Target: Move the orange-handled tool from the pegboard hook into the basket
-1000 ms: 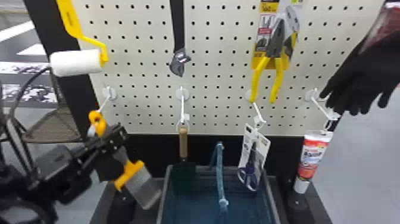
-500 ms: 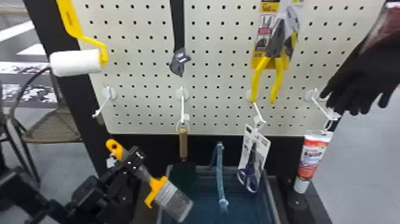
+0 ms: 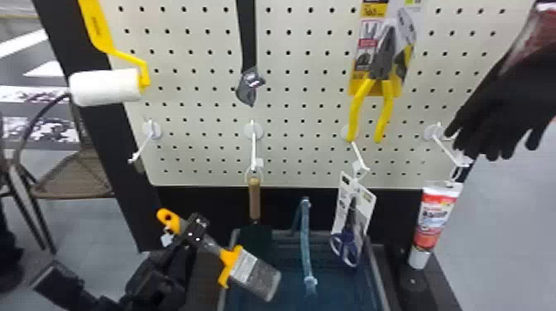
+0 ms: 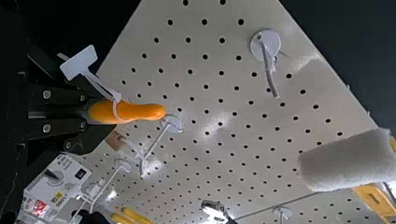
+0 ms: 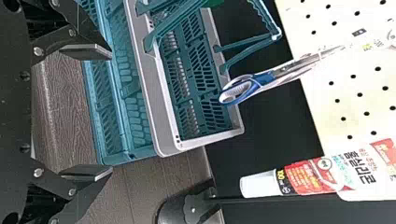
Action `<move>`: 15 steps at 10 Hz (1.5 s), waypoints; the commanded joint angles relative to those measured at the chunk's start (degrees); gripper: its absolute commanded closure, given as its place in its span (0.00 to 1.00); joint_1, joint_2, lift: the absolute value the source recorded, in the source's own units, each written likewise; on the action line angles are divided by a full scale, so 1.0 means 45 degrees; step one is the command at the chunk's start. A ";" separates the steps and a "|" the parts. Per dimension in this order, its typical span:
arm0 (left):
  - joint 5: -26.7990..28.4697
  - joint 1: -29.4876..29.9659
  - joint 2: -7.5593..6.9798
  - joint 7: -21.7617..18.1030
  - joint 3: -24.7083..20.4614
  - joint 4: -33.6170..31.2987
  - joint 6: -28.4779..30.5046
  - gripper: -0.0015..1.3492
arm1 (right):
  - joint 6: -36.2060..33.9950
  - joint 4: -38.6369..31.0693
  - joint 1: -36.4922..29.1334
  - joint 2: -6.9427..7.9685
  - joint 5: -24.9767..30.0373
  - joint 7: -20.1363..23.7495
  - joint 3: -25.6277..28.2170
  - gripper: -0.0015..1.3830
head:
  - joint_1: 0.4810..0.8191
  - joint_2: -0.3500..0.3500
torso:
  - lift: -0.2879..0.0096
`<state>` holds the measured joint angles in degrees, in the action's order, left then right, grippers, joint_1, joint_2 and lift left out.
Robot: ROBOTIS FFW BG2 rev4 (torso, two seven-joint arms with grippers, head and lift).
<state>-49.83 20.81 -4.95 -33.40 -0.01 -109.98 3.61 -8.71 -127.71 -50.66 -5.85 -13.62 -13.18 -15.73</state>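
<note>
My left gripper [image 3: 194,233] is shut on the neck of the orange-handled tool, a flat brush [image 3: 254,275] tilted with its bristles down to the right, near the left rim of the blue-green basket [image 3: 377,277]. In the left wrist view, the left gripper [image 4: 84,111] holds the brush by its orange handle [image 4: 140,112], with a white tag looped on it. In the right wrist view, my right gripper [image 5: 109,112] stands open with nothing between its fingers, beside the basket [image 5: 156,116]. The left peg hook [image 3: 140,144] is bare.
A wooden-handled trowel [image 3: 254,200] and packaged scissors [image 3: 349,244] hang over the basket's back. A red-and-white tube [image 3: 436,219] hangs at right, below a black glove [image 3: 502,99]. The paint roller [image 3: 105,87] is at upper left, yellow-handled pliers [image 3: 384,70] upper right.
My left gripper has carried the brush away from the left hook, rightward and lower, toward the basket's left side. The hanging items keep their places.
</note>
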 commanded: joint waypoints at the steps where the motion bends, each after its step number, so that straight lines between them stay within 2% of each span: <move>1: -0.0294 -0.0161 -0.0032 0.0098 0.0509 0.0703 -0.0646 0.85 | -0.0017 -0.0044 -0.0014 0.0010 0.0000 0.0000 0.0000 0.29 | 0.20 0.50 | 0.63; 6: -0.1837 -0.0079 -0.0344 0.1348 0.2736 0.1047 -0.2443 0.85 | -0.0036 -0.0106 -0.0096 0.0069 0.0000 0.0000 0.0000 0.29 | 0.20 0.50 | 0.63; 11: -0.2208 -0.0243 -0.0325 0.1426 0.3830 0.1985 -0.2482 0.85 | -0.0056 -0.0075 -0.0096 0.0108 -0.0020 0.0000 0.0000 0.29 | 0.20 0.50 | 0.63; 15: -0.2071 -0.0599 -0.0305 0.1446 0.4123 0.3235 -0.2521 0.85 | -0.0056 -0.0075 -0.0096 0.0128 -0.0039 0.0000 0.0000 0.29 | 0.20 0.50 | 0.63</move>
<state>-59.34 18.33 -6.32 -26.95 18.51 -96.03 -7.77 -8.97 -128.04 -51.10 -5.29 -13.79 -13.18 -15.73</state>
